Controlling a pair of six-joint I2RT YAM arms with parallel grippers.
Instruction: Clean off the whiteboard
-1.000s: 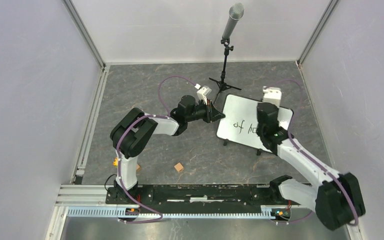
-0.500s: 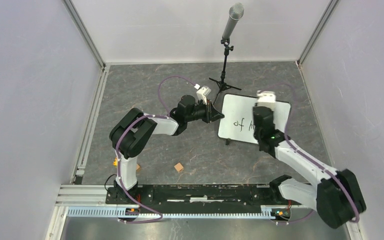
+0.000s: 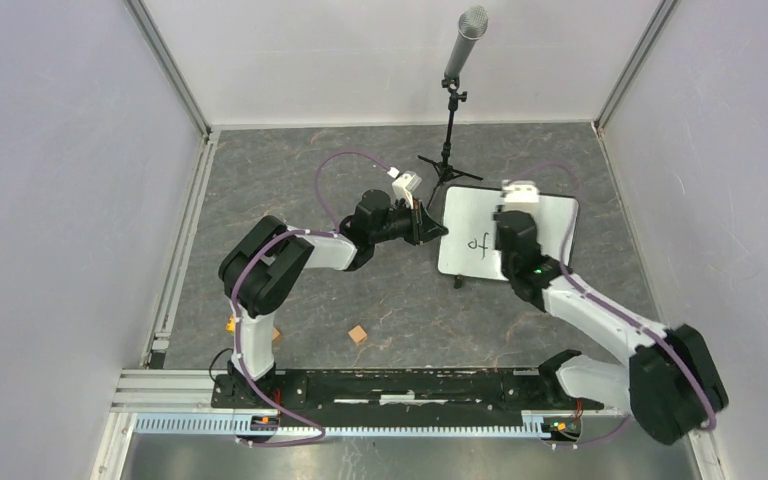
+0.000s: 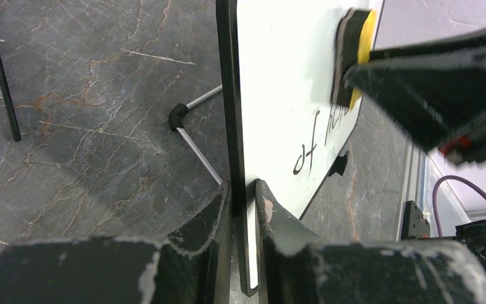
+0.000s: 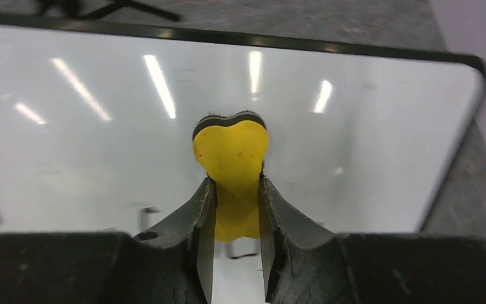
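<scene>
Clamping the whiteboard (image 4: pixel 278 95) by its thin black rim, the left gripper (image 4: pixel 243 190) has one scuffed, paint-chipped black finger pressed on each face of the board. The flat panel runs straight out ahead of the left gripper's tips. Its surface is glossy white with rounded corners, and ceiling lights show on it as bright streaks in the right wrist view. Behind the board, on the far side from the writing, a slim metal rod with a black elbow (image 4: pixel 183 120) props it on the table (image 3: pixel 290 170), a dark grey surface veined like marble.

The right gripper (image 5: pixel 235 183) is closed on a heart-shaped foam eraser (image 5: pixel 231 149), which is yellow with a dark felt layer. The lobes of the heart stick out past the right gripper's tips, and the felt side lies against the whiteboard's face.

Black handwriting reading "of" (image 4: pixel 307 155) sits just beside the eraser. A few more letters follow it, partly hidden by the right gripper and unreadable.

Well beyond both grippers stands a mesh-headed microphone (image 3: pixel 470 25) on a black tripod. A small wooden cube (image 3: pixel 358 334) lies back towards the arm bases.
</scene>
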